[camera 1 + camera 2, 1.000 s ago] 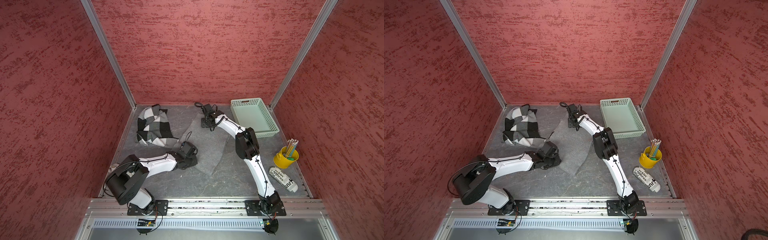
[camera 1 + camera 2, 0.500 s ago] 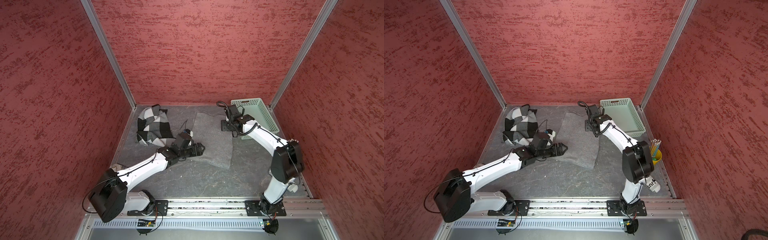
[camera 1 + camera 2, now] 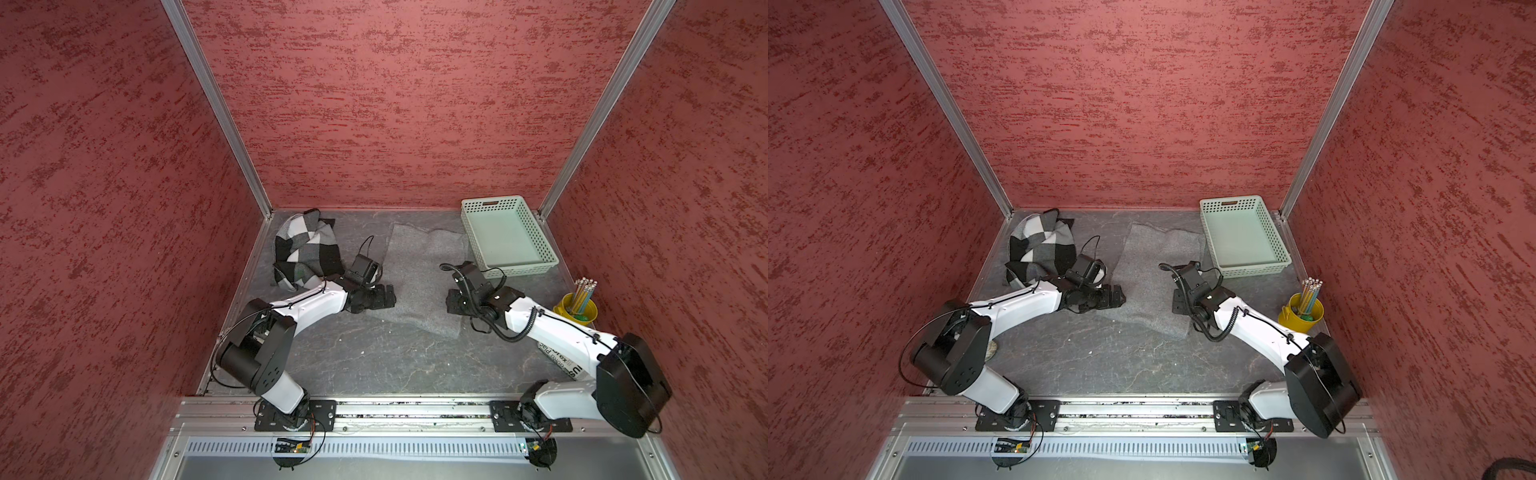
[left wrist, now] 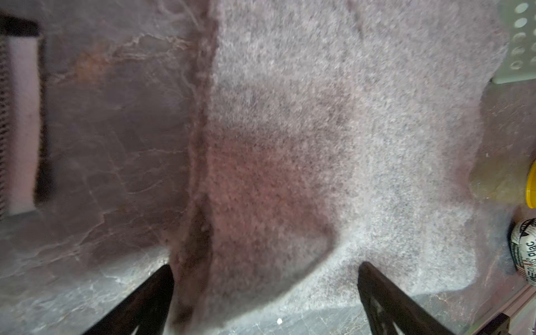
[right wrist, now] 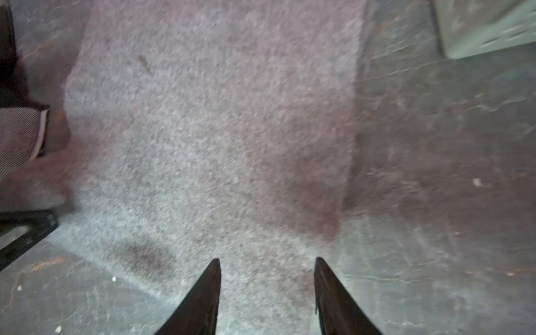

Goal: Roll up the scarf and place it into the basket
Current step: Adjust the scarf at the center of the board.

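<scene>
On the middle of the table [image 3: 374,361], the grey scarf [image 3: 419,282] is lying spread flat and unrolled. Its far right corner is reaching just beside the basket [image 3: 515,270], which is sitting at the back right, and the scarf is lying wholly outside it.

The left pincer [image 3: 388,295] is hanging low over the scarf's left edge, towards the near end, and is pointing across the cloth. In the left wrist view its fingers [image 4: 162,278] are standing wide apart on either side of the scarf's thick hem. They are clamping nothing, and I cannot tell whether they are touching the cloth.

The right pincer [image 3: 453,301] is facing it from the opposite edge, near the scarf's near right corner. Its fingers [image 5: 213,278] are standing apart too, at a narrower gap, with bare cloth showing between them and nothing gripped.

A black-and-white checkered cloth [image 3: 303,249] is lying bunched in the back left corner, well apart from the basket. A yellow cup [image 3: 575,316] of pencils is standing at the right edge of the table, nearer than the basket.
</scene>
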Controlling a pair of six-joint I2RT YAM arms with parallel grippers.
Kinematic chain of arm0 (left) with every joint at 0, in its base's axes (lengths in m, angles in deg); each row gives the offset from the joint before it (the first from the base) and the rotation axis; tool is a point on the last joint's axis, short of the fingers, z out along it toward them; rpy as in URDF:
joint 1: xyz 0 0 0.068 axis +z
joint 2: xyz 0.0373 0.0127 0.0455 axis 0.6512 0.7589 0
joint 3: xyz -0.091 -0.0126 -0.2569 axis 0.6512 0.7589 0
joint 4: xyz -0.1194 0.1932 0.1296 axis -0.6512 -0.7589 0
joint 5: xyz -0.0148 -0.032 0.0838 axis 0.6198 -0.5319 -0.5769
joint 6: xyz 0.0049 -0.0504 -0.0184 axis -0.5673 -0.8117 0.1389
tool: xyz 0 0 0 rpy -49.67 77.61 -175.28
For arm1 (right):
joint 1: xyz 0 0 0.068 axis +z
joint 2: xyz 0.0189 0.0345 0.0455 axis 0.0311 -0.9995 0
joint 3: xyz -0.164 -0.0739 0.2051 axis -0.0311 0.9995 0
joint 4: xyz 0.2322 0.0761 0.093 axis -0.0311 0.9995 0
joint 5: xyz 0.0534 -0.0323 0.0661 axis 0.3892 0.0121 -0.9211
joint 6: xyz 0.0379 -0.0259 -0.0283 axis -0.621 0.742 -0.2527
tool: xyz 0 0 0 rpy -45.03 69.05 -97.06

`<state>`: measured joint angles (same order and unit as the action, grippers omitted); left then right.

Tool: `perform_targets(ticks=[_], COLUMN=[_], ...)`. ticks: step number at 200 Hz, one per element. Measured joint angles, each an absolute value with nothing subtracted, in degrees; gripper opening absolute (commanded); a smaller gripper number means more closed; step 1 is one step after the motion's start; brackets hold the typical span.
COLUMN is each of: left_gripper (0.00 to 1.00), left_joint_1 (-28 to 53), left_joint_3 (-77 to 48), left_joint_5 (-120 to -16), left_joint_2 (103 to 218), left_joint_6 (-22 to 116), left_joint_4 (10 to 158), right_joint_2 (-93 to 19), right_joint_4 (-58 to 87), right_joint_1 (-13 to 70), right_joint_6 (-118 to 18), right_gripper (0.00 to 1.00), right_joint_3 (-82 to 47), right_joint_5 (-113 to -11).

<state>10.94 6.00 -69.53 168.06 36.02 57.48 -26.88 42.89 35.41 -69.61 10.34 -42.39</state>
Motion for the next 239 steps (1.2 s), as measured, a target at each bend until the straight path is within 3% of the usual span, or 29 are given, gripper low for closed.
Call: perform_targets(ticks=[45,87,120,138,160,199,239], left_gripper=[0.72,0.35,0.13,0.07,0.07,0.45,0.6], left_joint_1=[14.7,16.7,14.2,10.3,6.4,7.2,4.2], left_joint_3=[7.4,8.9,10.0,10.6,13.4,16.8,13.2], left_joint_5=[-68.4,-68.6,-68.2,-68.6,-68.7,-71.9,-79.1], left_joint_2=[171.4,171.7,172.0,172.1,169.7,162.9,156.9], left_joint_6=[34.8,32.6,30.1,28.5,25.6,24.7,39.4], left_joint_4=[58.5,60.7,62.5,62.9,63.7,57.8,53.7], right_joint_2=[-35.7,-41.3,-40.7,-38.1,-32.2,-24.0,-15.4], right_joint_4=[39.8,40.0,39.0,38.0,38.1,43.3,46.0], right_joint_1=[41.1,41.5,41.5,41.7,42.9,47.3,48.6], right_joint_6=[-72.6,-73.3,-73.3,-73.3,-73.3,-72.8,-69.2], right_gripper=[0.47,0.46,0.45,0.45,0.47,0.52,0.57], right_joint_3=[8.6,9.6,11.5,14.3,19.3,21.9,21.9], right_joint_5=[-44.3,-45.4,-45.5,-46.2,-47.9,-48.4,-44.7])
